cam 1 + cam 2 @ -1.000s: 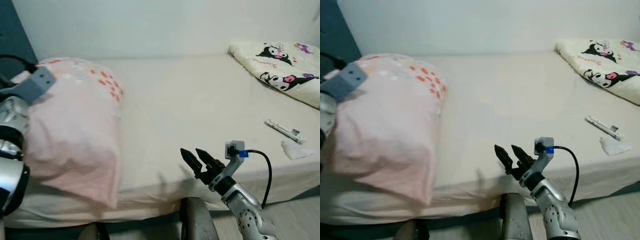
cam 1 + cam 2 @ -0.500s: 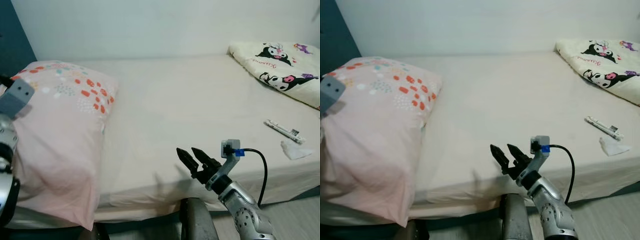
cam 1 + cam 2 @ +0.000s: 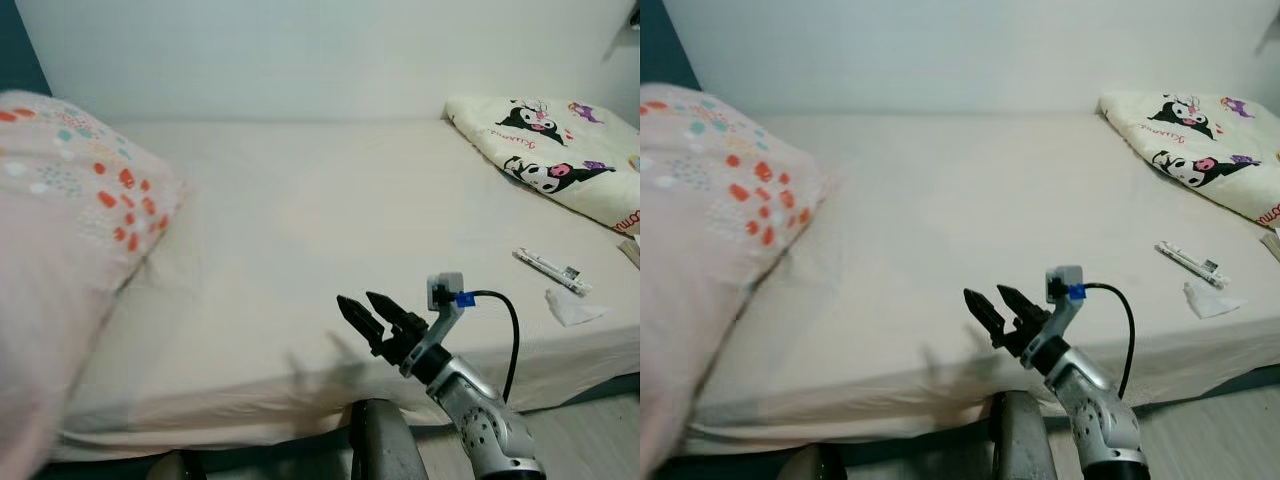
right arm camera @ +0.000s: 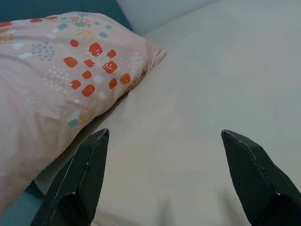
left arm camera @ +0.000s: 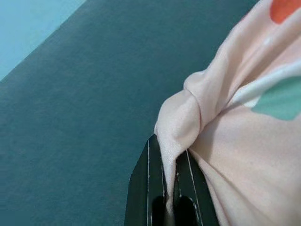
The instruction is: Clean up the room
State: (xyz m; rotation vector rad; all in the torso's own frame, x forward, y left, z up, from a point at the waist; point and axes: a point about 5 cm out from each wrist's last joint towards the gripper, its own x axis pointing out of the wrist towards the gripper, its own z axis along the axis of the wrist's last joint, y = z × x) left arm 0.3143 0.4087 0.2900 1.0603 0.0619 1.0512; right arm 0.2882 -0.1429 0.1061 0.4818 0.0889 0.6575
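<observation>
The left end effector (image 5: 168, 188) pinches the pillow (image 3: 70, 230) corner, the pillow's length running toward the bed's (image 3: 320, 220) head; the right end effector (image 3: 372, 318) hangs open, empty, near the bed's front edge.

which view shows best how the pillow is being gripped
The left wrist view: the left gripper has its jaws pinched on a fold of the pink pillow. The eye views show the pillow's spotted face at the left of the bed; the right wrist view shows its patterned corner.

Pink dotted pillow (image 3: 60, 250) hangs pinched at bed's (image 3: 300, 230) left end.
</observation>
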